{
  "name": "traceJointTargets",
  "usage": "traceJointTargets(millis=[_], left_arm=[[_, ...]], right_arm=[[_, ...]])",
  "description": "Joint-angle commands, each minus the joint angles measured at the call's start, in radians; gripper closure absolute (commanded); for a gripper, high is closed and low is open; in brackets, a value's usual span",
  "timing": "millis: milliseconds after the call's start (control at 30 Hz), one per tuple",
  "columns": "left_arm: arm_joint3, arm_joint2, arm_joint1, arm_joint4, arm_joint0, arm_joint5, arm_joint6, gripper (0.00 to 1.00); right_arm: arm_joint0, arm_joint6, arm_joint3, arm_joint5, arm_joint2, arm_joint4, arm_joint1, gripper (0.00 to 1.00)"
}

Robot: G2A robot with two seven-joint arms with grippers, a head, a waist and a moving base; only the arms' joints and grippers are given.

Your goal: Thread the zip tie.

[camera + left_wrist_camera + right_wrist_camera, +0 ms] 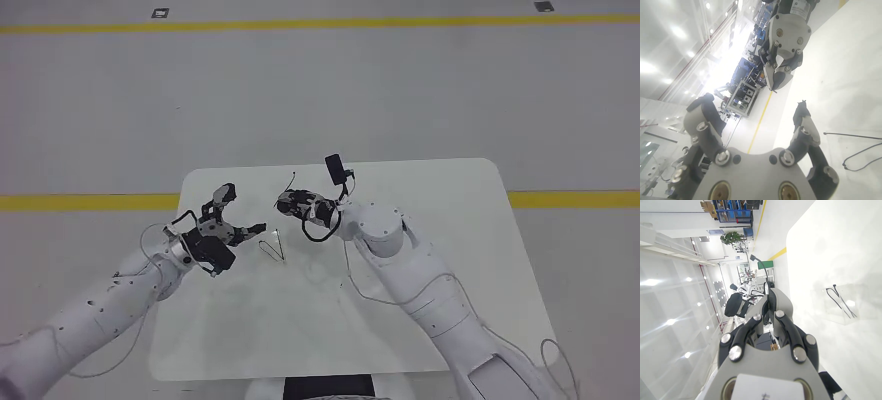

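My right gripper [767, 289] is shut on a thin black zip tie [761, 265]. The tie's strap curves out past the fingertips and ends in its square head, up in the air. In the top view this gripper [284, 205] hovers over the table's back middle, with the held tie [290, 183] sticking out behind it. My left gripper [243, 212] stands just to its left, open, nothing between its fingers [802, 113]. From the left wrist the right gripper [775, 87] shows tip-on and closed, a short way beyond my open left gripper [753, 103].
Two loose black zip ties [272, 248] lie on the white table [430, 300], inside a clear shallow tray [846, 321] between and in front of the grippers. They also show as loose ties [849, 134]. A thin cable [352, 285] trails along the right arm.
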Motion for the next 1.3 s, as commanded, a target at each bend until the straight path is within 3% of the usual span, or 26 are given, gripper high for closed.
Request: traceJointTargets(millis=[0,133,400,800,1200,1267], left_arm=[[0.0,0.0,0.0,0.0,0.0,0.0,0.0,0.0],[0.005,0.022,0.001,0.0,-0.027,0.0,-0.025,0.0],[0.017,0.149,0.017,0.0,-0.139,0.0,-0.085,0.0],[0.017,0.15,0.017,0.0,-0.14,0.0,-0.097,0.0],[0.028,0.26,0.028,0.0,-0.232,0.0,-0.134,0.0],[0.029,0.281,0.03,0.0,-0.249,0.0,-0.141,0.11]], right_arm=[[-0.002,-0.003,0.0,-0.001,-0.001,0.0,0.0,1.0],[-0.005,-0.032,-0.018,0.034,-0.013,-0.002,-0.003,1.0],[0.028,-0.114,0.038,0.036,-0.06,0.04,-0.022,1.0],[0.021,-0.131,0.029,0.036,-0.069,0.022,-0.023,1.0],[0.071,-0.225,0.113,0.036,-0.125,0.068,-0.051,1.0],[0.078,-0.234,0.125,0.036,-0.132,0.086,-0.056,1.0]])
